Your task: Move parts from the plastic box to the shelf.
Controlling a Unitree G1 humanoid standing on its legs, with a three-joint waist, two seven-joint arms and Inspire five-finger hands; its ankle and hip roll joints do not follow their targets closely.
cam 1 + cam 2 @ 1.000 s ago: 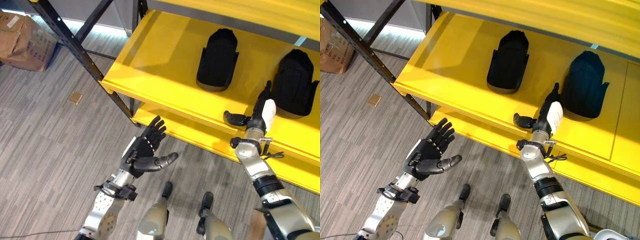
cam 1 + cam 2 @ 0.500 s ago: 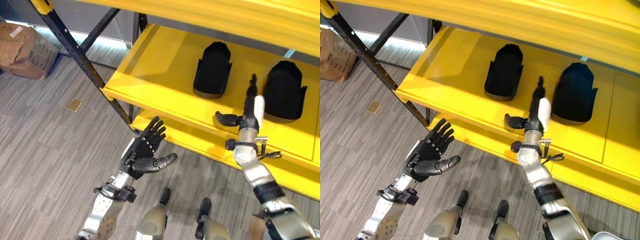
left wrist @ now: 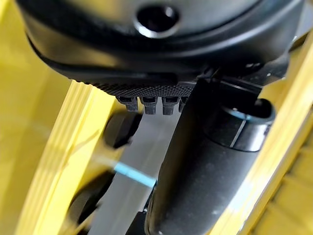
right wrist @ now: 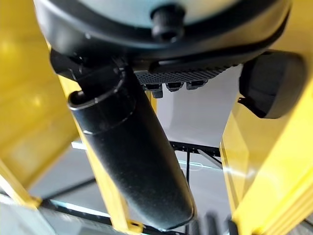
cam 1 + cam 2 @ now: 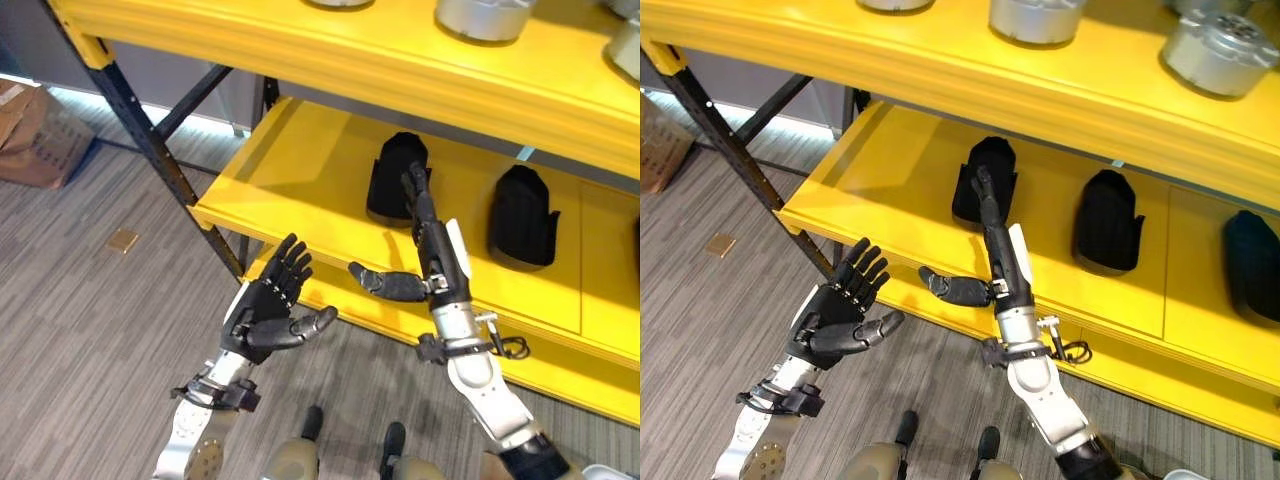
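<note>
We see the right hand [image 5: 432, 262] raised in front of the yellow shelf [image 5: 300, 165], its fingers [image 5: 418, 195] straight and pointing toward 12 o'clock, the thumb stuck out toward 9 o'clock, and nothing held in it. The fingertips overlap the nearest black part [image 5: 397, 178] on the middle shelf board, and we cannot tell whether they touch it or hang in front of it. A second black part [image 5: 521, 215] stands at 3 o'clock from the first, well apart from it, and in the right eye view a third black part [image 5: 1253, 265] shows at the far right, cut off by the edge. The left hand [image 5: 267, 309] is held over the grey floor [image 5: 90, 330] at 7 o'clock from the shelf's front edge, fingers spread and relaxed, palm empty. On the top board we make out the bases of silver round parts [image 5: 1035, 18], cropped by the upper edge so their shape is unclear. A cardboard box [image 5: 30, 145] lies on the floor at 9 o'clock, partly out of view. Both wrist views are blocked by the hands' own dark bulk, with blurred yellow boards beyond.
</note>
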